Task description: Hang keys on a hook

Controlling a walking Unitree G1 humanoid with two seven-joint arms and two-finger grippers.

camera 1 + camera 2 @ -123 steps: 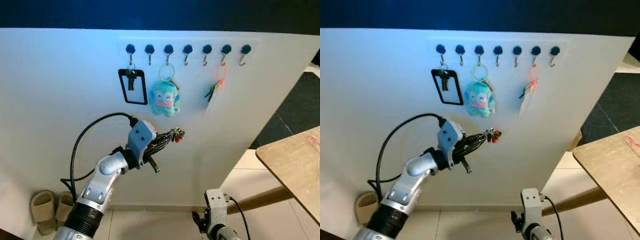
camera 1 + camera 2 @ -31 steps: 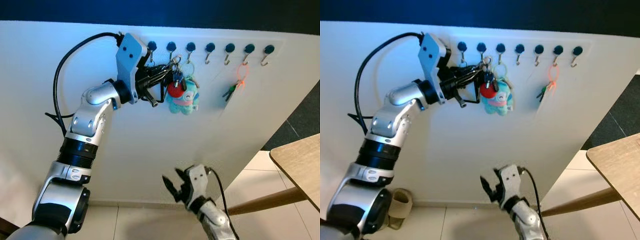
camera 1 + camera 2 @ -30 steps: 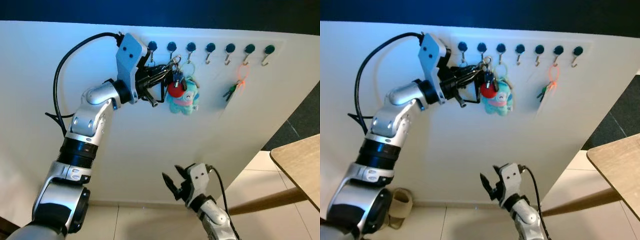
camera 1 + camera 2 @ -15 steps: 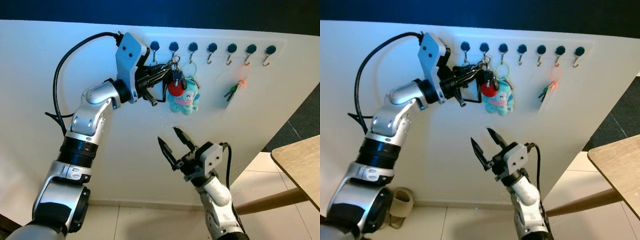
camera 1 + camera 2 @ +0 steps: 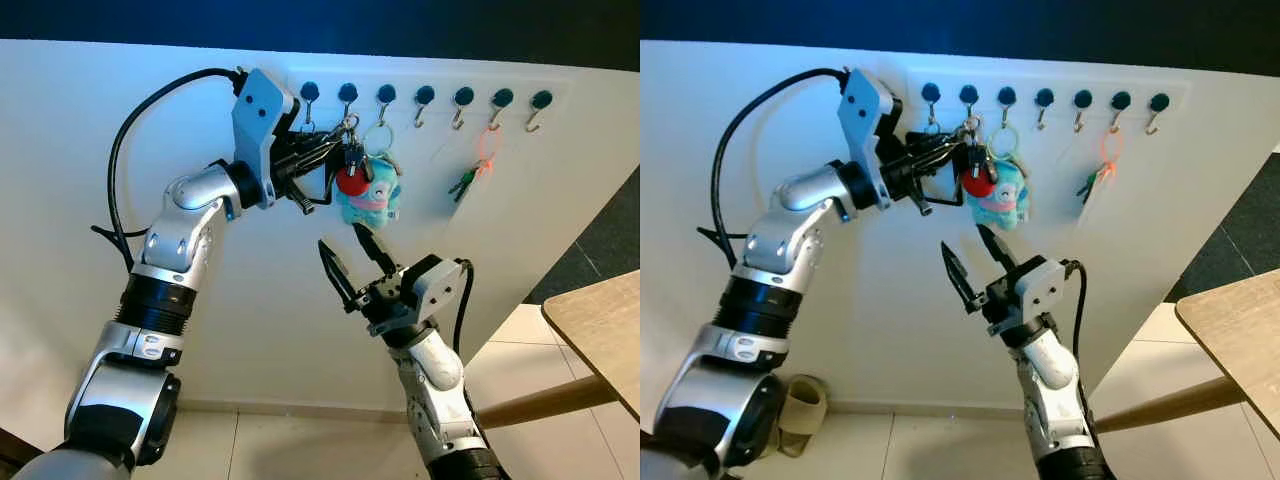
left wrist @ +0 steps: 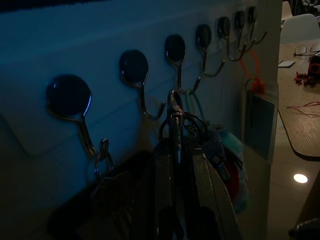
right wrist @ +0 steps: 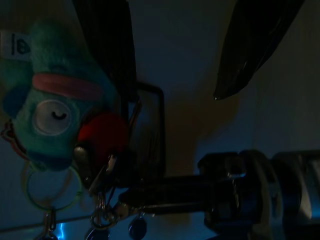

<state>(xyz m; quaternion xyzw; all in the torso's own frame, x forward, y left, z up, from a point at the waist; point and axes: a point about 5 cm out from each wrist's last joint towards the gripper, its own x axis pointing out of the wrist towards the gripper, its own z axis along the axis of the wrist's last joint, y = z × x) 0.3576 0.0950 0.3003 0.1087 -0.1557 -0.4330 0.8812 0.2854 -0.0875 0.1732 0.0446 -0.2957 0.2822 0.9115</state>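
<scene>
The left gripper (image 5: 335, 148) is pinched on the keys (image 5: 349, 160), whose ring sits between the fingertips just under the second hook (image 5: 347, 107) from the left, with the red tag hanging against the teal plush toy (image 5: 374, 198). Below them, the right gripper (image 5: 350, 262) points up toward the wall board (image 5: 500, 240), jaws spread wide and holding nothing.

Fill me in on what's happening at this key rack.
The left gripper is shut on a bunch of keys with a red tag, holding its ring up at the second hook of the wall rack, beside the teal plush keychain. Whether the ring has caught the hook cannot be told. The right gripper is raised just below, fingers open, empty. Other keys hang on the first hook and on an orange loop.
</scene>
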